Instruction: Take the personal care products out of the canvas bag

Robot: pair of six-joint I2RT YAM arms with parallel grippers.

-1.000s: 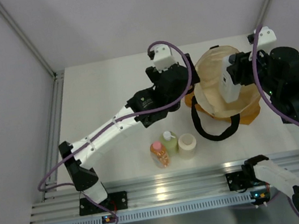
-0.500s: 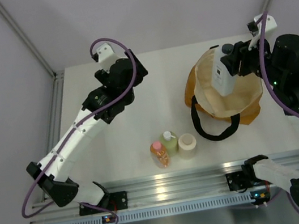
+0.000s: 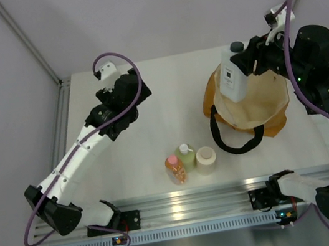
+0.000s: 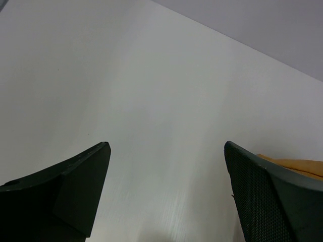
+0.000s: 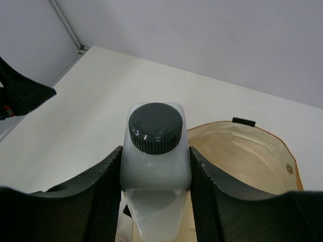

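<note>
Right gripper (image 5: 155,201) around black-capped bottle (image 5: 155,164), white table (image 3: 166,97), grey walls (image 3: 134,14)

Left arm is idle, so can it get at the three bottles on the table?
Likely yes: the left gripper is open and empty, with only bare table between it and the bottles.

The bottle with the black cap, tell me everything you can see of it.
The bottle is translucent white plastic, squarish, with a round ribbed black cap and a printed label on one face. The right gripper clamps its body from both sides below the shoulders, holding it raised over the canvas bag and its open mouth.
</note>
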